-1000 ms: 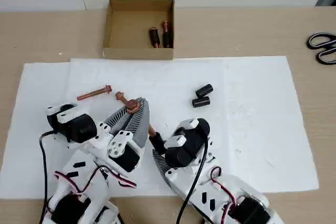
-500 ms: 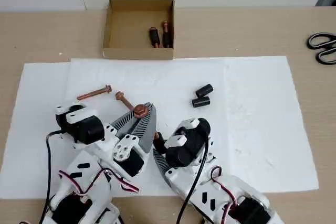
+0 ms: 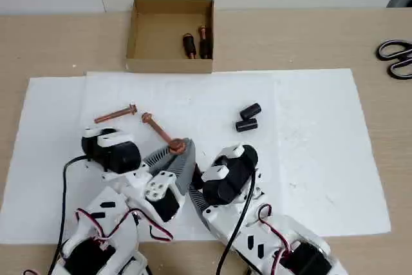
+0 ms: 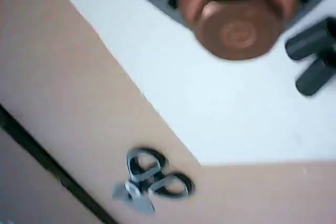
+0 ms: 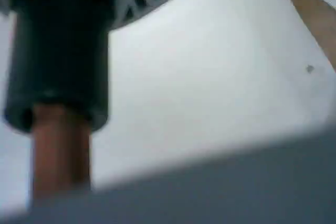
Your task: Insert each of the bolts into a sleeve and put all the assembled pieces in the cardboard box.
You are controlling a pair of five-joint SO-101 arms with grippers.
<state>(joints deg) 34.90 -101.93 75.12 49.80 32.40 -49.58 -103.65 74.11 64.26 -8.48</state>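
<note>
Both arms are in tight at the near edge of the white sheet, grippers almost nose to nose. The left gripper has its ribbed fingers clamped on the hexagonal head of a copper bolt; the left wrist view has that head square on, pinched between two dark grilles. Just beside it, the right gripper is closed round a black sleeve; the right wrist view shows the bolt's copper shaft standing in the sleeve's mouth, so the two are mated at least part of the way; how deep the shaft goes cannot be told.

Out on the sheet, a spare bolt lies beyond the left arm; a second spare bolt lies slantwise just beside it, its tip running close up to the left gripper's fingers; whether it touches them cannot be told. Over on the right arm's side, a spare sleeve and a second spare sleeve lie side by side, nearly touching, well apart from the spare bolts.

The cardboard box sits on the bare table, just beyond the sheet's far edge; inside it, toward the right arm's side, an assembled piece and a second assembled piece lie next to each other. A pair of scissors rests at the table's far right, off the sheet.
</note>
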